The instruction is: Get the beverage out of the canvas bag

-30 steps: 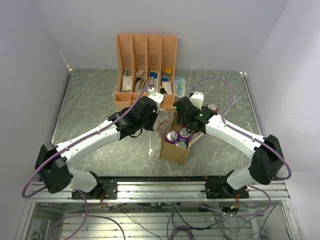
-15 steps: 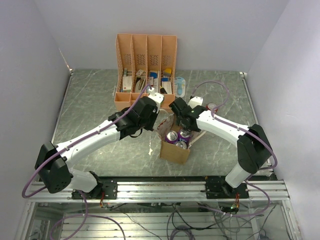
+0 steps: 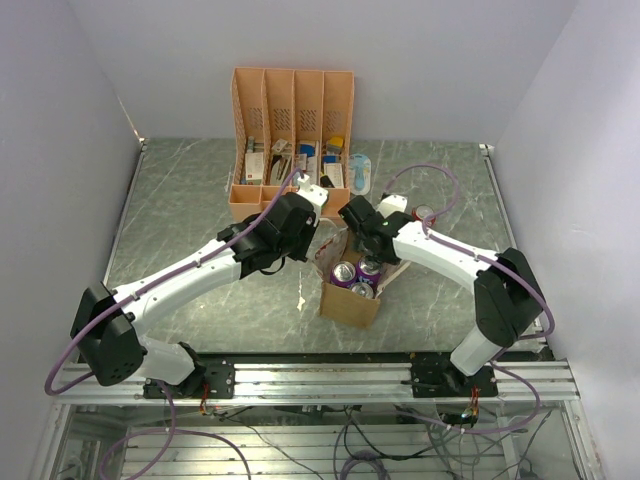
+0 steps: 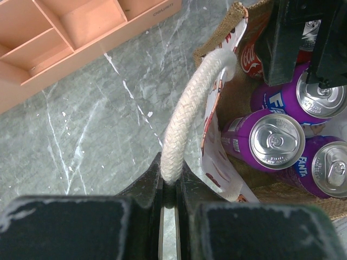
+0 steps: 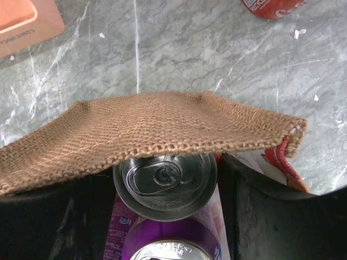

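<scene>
The tan canvas bag [image 3: 349,302] stands open at the table's near middle with several purple drink cans [image 3: 345,272] inside. My left gripper [image 3: 312,232] is shut on the bag's whitish rope handle [image 4: 184,119], pinched between its fingers [image 4: 171,181]. My right gripper [image 3: 362,242] reaches into the bag's far side. In the right wrist view its jaws [image 5: 165,173] are closed on the sides of a can with a silver top [image 5: 165,184], just under the burlap wall [image 5: 146,130]. Purple Fanta cans [image 4: 276,141] and a red can [image 4: 252,54] show in the left wrist view.
A salmon-pink slotted organizer [image 3: 292,110] with small items stands at the back middle. A red can [image 3: 425,213] lies on the table to the right of the bag, also in the right wrist view [image 5: 274,6]. A blue-white object [image 3: 360,172] lies beside the organizer.
My right arm swung left and its gripper went down into the bag's far side over the last second. The left arm has held still with the handle.
</scene>
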Tool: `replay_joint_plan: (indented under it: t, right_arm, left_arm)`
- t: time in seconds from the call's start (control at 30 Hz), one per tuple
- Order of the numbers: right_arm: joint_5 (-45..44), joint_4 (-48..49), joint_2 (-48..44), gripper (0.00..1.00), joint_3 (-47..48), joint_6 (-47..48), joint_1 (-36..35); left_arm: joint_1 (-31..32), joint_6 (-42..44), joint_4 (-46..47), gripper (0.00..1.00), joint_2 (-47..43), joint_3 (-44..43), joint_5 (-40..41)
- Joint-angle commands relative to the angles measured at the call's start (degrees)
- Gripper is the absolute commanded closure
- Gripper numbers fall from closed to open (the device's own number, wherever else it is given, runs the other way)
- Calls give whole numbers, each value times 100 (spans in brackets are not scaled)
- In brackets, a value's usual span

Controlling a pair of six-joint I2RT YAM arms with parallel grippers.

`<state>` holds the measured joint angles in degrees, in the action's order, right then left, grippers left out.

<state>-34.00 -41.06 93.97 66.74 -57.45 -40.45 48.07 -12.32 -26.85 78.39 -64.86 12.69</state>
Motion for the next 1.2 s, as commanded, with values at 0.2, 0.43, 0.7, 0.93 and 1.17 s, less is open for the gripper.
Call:
replay_joint_plan:
  t: [0.2, 0.43, 0.7, 0.93, 1.17]
  right_arm:
    - [-194, 61, -923, 100, -20, 272, 107]
    - [422, 952, -1865, 100, -387, 769, 103]
    - [883, 1496, -2793, 100, -785, 903, 105]
    - [1159, 1715, -3111, 100, -896, 821, 107]
    - [1258, 1776, -3222, 100, -631, 1270, 106]
  left_arm:
    - [-72, 116, -44, 93, 44, -185, 128]
    - [-70, 107, -66, 93, 88, -194, 128]
    - [-70, 109, -74, 93, 94, -202, 133]
    - [-70, 107, -77, 93, 77, -202, 151]
    - [-70, 109, -82, 93, 81, -202, 133]
